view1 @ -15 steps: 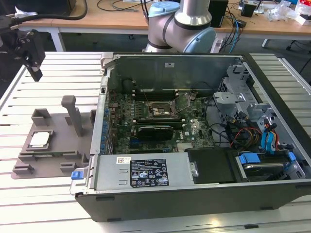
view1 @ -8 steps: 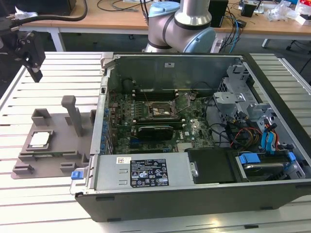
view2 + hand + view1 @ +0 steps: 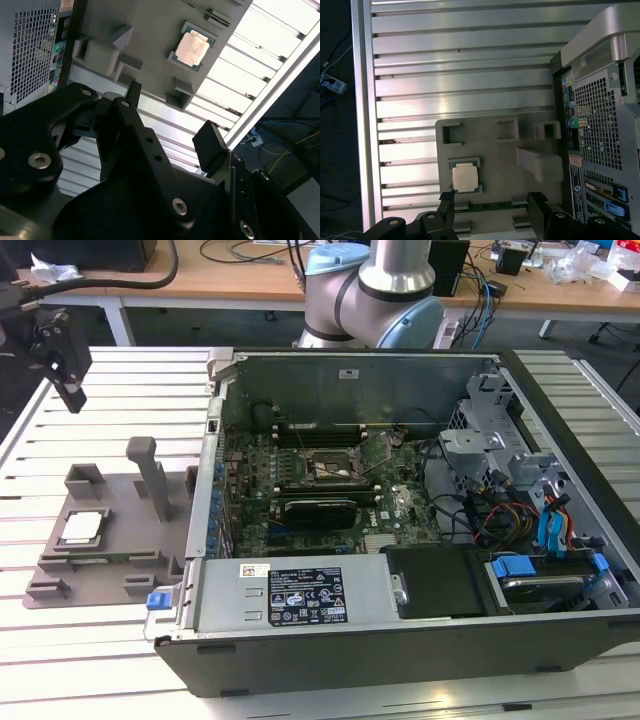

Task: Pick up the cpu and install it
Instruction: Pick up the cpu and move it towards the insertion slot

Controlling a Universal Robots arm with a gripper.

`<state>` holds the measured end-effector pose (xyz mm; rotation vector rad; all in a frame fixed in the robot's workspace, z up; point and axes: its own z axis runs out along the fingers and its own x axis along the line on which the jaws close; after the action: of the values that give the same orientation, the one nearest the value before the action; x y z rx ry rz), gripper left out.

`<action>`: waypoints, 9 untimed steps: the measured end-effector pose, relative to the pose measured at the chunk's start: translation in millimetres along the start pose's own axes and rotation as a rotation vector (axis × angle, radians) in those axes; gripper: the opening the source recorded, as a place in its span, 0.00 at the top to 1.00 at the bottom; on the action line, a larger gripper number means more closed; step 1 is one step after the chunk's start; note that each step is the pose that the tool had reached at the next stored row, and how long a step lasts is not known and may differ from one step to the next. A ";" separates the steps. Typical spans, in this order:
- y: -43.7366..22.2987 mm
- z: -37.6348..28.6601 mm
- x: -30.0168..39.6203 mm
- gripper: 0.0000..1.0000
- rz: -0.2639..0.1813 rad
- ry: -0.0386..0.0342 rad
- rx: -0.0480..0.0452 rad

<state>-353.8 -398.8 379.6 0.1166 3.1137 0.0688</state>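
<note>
The cpu (image 3: 82, 527) is a small silver-topped square lying flat in a recess of the grey plastic tray (image 3: 112, 552), at the exterior view's left. It also appears as the cpu (image 3: 465, 178) in the first wrist view and the cpu (image 3: 191, 48) in the second wrist view. My black gripper (image 3: 68, 390) hangs well above the table, higher than the tray and toward the far left corner. Its fingers (image 3: 447, 205) stand wide apart, open and holding nothing. The motherboard's dark socket frame (image 3: 325, 468) lies inside the open computer case.
The open computer case (image 3: 400, 640) lies on its side to the right of the tray, its perforated rear wall (image 3: 600, 125) close to the tray's edge. Upright grey posts (image 3: 150, 470) rise from the tray. The slatted metal table (image 3: 60, 660) ends just left of the tray.
</note>
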 end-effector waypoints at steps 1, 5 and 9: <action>0.0 0.3 0.3 0.31 0.000 0.0000 -0.0001; -0.1 1.0 1.2 0.31 0.000 -0.0001 -0.0001; -0.3 1.8 2.3 0.31 0.000 0.0001 0.0001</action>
<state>-356.1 -398.9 377.7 0.1166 3.1139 0.0686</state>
